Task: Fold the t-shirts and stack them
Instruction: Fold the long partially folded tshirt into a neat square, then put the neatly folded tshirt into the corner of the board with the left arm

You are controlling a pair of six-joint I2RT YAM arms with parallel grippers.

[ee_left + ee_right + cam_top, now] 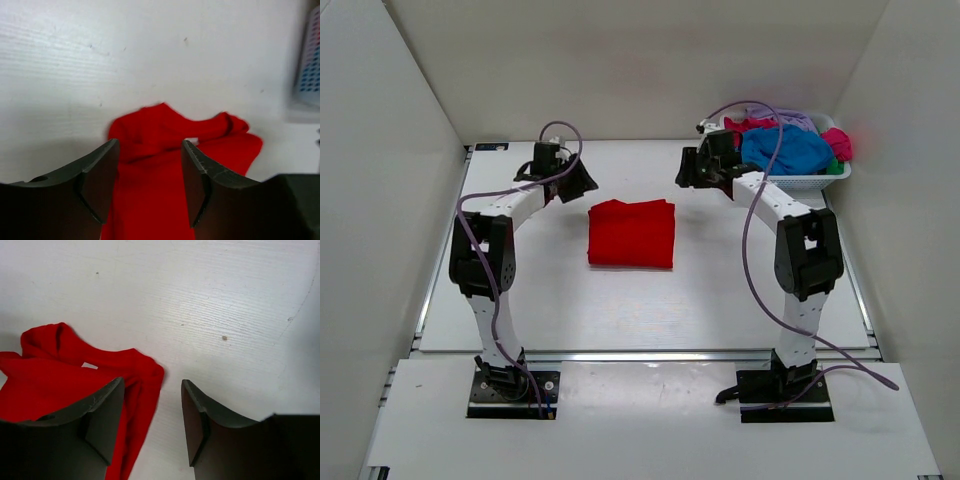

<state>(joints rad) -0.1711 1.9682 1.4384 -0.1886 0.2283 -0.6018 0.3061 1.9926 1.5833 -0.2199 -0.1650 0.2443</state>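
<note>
White panel walls enclose the cell on three sides. The white worktop is matte, with small dark specks showing in both wrist views. A second, lower white slab at the near edge carries the arm bases.

Left arm and right arm both reach forward, with purple cables looped along them.

A white mesh basket sits at the far right corner of the worktop, just beside the right wrist. It holds a loose, unfolded pile: blue t-shirt on top, magenta-pink t-shirt at the right rim, lavender t-shirt at the back, a bit of green t-shirt low on the right.

The red t-shirt lies mid-worktop between the arms, folded into a neat rectangle. It is flat, with slight bunching and a small gap along its far edge.

The left end effector is near the shirt's far-left corner, jaws apart and holding nothing. The right end effector is near the far-right corner, jaws apart and also holding nothing. Neither touches the cloth.
</note>
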